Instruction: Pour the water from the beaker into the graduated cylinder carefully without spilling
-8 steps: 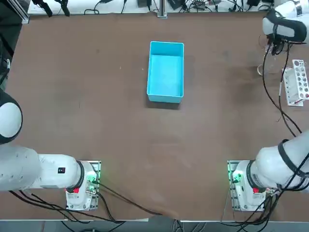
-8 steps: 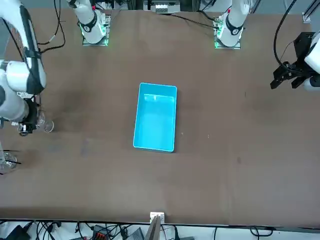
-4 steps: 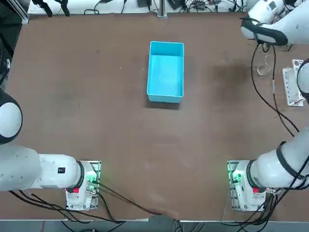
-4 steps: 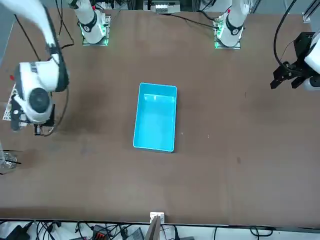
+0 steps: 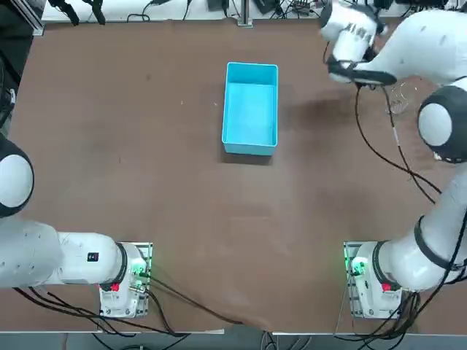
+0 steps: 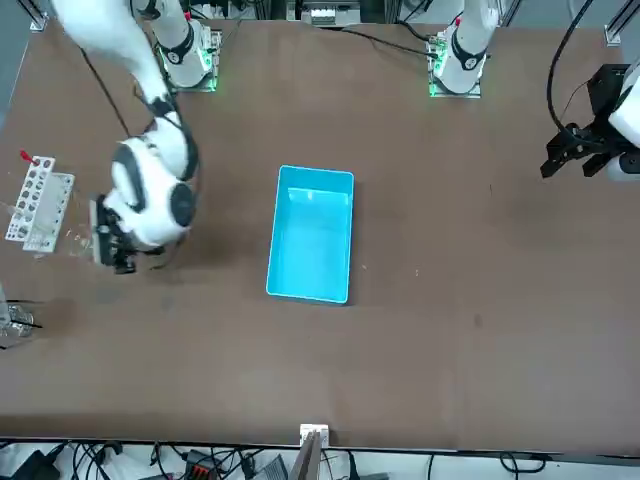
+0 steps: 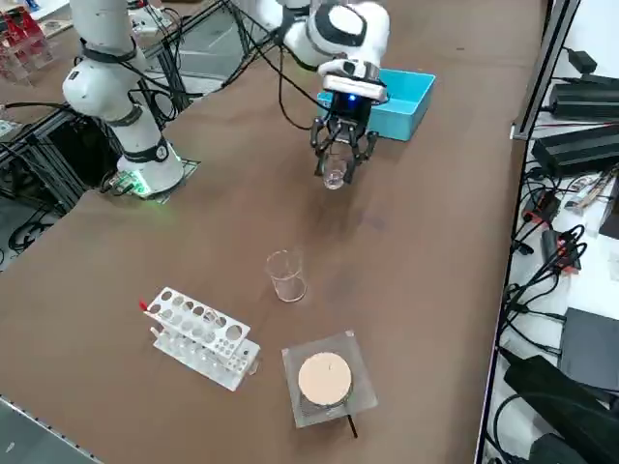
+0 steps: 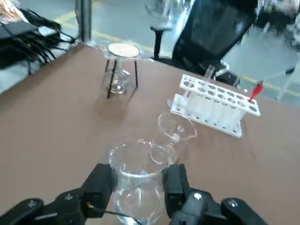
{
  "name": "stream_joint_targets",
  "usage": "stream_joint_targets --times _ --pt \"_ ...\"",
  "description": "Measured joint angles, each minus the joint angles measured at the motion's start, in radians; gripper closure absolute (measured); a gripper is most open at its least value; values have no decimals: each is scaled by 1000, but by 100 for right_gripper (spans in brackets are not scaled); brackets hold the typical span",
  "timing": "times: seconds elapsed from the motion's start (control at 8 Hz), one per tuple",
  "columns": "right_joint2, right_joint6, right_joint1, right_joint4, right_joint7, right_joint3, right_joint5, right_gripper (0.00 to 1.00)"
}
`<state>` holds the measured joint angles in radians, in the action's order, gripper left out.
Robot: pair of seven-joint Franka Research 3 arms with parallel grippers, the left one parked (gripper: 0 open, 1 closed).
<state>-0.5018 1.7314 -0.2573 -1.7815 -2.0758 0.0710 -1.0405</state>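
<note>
Here the brown counter fills the scene, with the blue box standing toward its far middle. The working right arm reaches in from the right side, bending across the far right part of the counter, and its wrist ends just right of the blue box.

The right gripper hangs well above the counter, near the blue box and on the side of it nearer the rack. Its fingers are clamped on the beaker, one pad on each side of the glass. The beaker is upright between them, clear of the counter in the right side view. The water in it cannot be made out against the glass.

The white holed rack lies near the right edge of the counter. Beside it sits a small stand with a round white top, a flask showing under it in the wrist view.

The graduated cylinder stands upright on the counter between the rack and the gripper, well apart from the held beaker and near the rack. It has a pouring lip at its rim in the wrist view.
</note>
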Motion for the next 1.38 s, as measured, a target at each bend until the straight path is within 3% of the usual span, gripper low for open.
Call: stream_joint_targets --times 0.38,0.75,1.38 --pt "-145 -28 -79 22 -203 -3 -132 39" --pt "-247 -30 -115 59 -389 -4 -175 39" --pt "-341 -29 -149 71 -520 -6 -225 39"
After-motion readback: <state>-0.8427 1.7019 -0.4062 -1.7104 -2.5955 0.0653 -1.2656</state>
